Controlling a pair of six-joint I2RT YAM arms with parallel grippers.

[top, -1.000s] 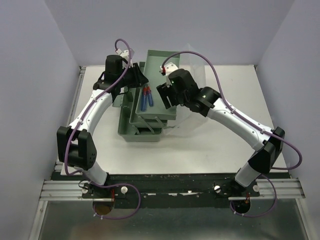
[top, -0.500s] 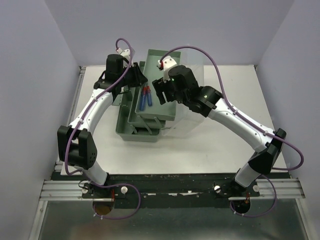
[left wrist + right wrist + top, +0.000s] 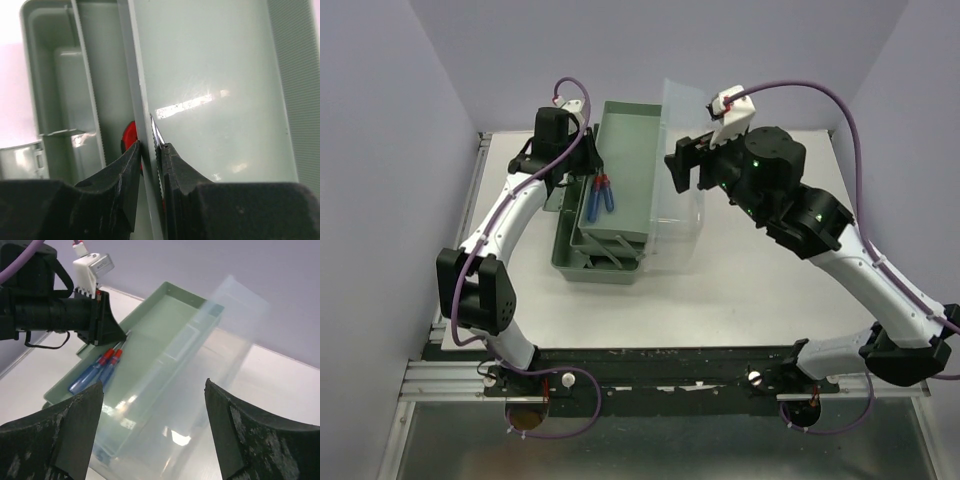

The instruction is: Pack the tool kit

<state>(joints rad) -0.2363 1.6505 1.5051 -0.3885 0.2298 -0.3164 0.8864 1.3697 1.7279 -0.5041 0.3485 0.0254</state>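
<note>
A green toolbox base sits on the white table. A green tray rests tilted over it and holds two blue screwdrivers with red collars. My left gripper is shut on the tray's left rim, and the left wrist view shows both jaws pinching that thin wall. A clear lid stands blurred along the tray's right side. My right gripper is open and empty, raised above the lid. Its wrist view looks down on the lid, tray and screwdrivers.
The toolbox base has hinge links joining it to the trays at its near end. White walls enclose the table on the left, back and right. The black rail with both arm bases runs along the near edge.
My right arm has lifted and drawn back to the right, off the tray. The clear lid has swung up and is motion-blurred. My left gripper has kept its hold on the rim.
</note>
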